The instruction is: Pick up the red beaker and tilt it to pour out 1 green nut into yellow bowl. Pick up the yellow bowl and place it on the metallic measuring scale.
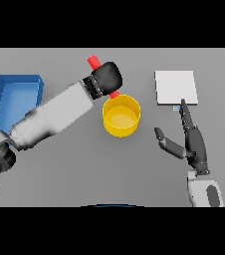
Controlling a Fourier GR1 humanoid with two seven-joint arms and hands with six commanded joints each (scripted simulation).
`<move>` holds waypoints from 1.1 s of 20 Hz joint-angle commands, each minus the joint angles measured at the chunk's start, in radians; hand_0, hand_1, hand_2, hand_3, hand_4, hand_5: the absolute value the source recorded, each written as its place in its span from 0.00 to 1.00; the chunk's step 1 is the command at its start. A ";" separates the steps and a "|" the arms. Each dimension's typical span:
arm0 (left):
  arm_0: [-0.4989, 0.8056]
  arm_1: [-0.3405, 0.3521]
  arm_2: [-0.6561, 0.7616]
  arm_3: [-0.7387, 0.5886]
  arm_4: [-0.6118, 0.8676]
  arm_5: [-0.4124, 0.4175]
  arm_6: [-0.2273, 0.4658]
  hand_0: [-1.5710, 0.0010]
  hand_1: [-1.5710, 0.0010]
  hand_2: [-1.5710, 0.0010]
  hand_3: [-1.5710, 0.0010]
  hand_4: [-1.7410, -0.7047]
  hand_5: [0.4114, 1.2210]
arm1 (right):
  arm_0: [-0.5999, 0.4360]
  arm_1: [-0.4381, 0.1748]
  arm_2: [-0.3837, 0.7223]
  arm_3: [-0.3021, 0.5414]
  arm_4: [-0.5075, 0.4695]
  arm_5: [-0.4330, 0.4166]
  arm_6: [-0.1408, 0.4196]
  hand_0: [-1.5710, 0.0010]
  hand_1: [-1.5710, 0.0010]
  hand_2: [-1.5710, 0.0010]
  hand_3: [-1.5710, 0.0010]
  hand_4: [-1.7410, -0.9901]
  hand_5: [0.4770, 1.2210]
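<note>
Fingers of left hand (107,76) wrapped round red beaker (93,62), hiding most of it; only a red end showing up-left of the hand and a small red bit at its lower right. Far left: blue tray (16,92) lying on grey table (59,169), well apart from the rest. Left arm reaching in from lower left, across to the middle. Beaker held tilted, its lower end just above the far rim of yellow bowl (121,115). Bowl upright on table at centre; no nut made out inside. Further right: metallic measuring scale (175,87), flat and pale. Right hand (194,144) just below the scale, fingers straight and spread, thumb out to the side, holding nothing.
</note>
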 commanded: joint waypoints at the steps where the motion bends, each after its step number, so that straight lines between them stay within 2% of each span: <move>1: -0.012 -0.001 -0.015 0.004 -0.017 -0.005 -0.003 0.00 0.00 0.00 0.01 0.00 1.00 | 0.010 -0.002 -0.004 0.001 -0.011 0.007 -0.012 1.00 1.00 1.00 1.00 0.78 0.12; 4: -0.036 0.006 -0.070 0.010 -0.069 0.002 -0.049 0.00 0.00 0.00 0.01 0.00 1.00 | 0.007 0.007 -0.005 0.004 -0.018 0.005 -0.017 1.00 1.00 1.00 1.00 0.81 0.12; 7: -0.060 -0.009 -0.118 0.037 -0.121 0.024 -0.064 0.00 0.00 0.00 0.00 0.01 1.00 | 0.003 -0.005 -0.002 -0.005 -0.004 0.004 -0.003 1.00 1.00 1.00 1.00 0.81 0.13; 10: -0.081 -0.016 -0.162 0.040 -0.169 0.029 -0.075 0.00 0.00 0.00 0.00 0.01 1.00 | 0.025 0.006 0.003 -0.004 -0.012 0.009 -0.020 1.00 1.00 1.00 1.00 0.81 0.14; 12: -0.118 -0.025 -0.180 0.048 -0.199 0.032 -0.074 0.00 0.00 0.00 0.00 0.01 1.00 | 0.022 -0.001 -0.006 -0.021 -0.018 0.006 -0.020 1.00 1.00 1.00 1.00 0.81 0.13; 14: -0.164 -0.033 -0.204 0.048 -0.228 0.039 -0.102 0.00 0.00 0.00 0.00 0.01 1.00 | 0.024 0.001 -0.003 -0.011 -0.008 0.001 -0.013 1.00 1.00 1.00 1.00 0.81 0.13; 18: -0.325 -0.008 -0.180 0.115 -0.246 0.054 -0.165 0.00 0.00 0.00 0.00 0.01 1.00 | 0.027 0.010 0.010 -0.019 0.004 -0.002 -0.011 1.00 1.00 1.00 1.00 0.81 0.12; 19: -0.354 0.002 -0.154 0.139 -0.236 0.049 -0.156 0.00 0.00 0.00 0.00 0.01 1.00 | 0.007 0.008 0.005 -0.002 0.007 -0.006 -0.001 1.00 1.00 1.00 1.00 0.81 0.11; 22: -0.431 0.052 -0.044 0.236 -0.185 0.102 -0.130 0.00 0.00 0.00 0.00 0.02 1.00 | 0.007 0.003 0.006 -0.015 -0.010 0.010 -0.022 1.00 1.00 1.00 1.00 0.82 0.10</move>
